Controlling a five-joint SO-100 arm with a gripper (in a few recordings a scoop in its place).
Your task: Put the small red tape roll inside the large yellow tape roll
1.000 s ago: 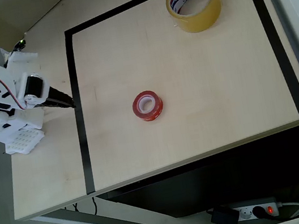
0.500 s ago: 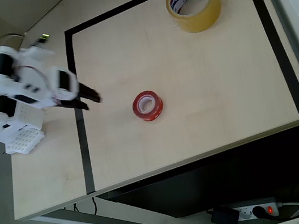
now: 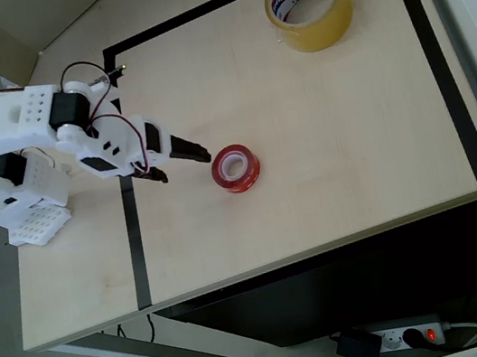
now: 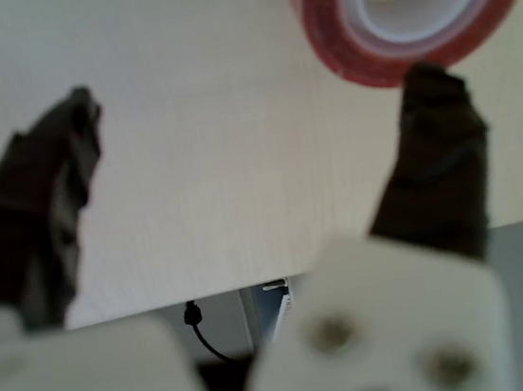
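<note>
Only print in sight: blue and red lettering on white inner core of large yellow tape roll [image 3: 307, 4], overhead view, far across counter [image 3: 317, 211] from tool [image 3: 183, 162], well beyond its tips. Letters too small and blurred to read. No other text, label, number or sign legible in either view.

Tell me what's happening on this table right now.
A white robot arm is reaching toward the small red tape roll, which lies flat mid-table. Its end effector is open and just short of the roll, holding nothing; in the wrist view one dark finger sits near the roll's edge. The large yellow tape roll sits apart at the far corner, empty inside.
</note>
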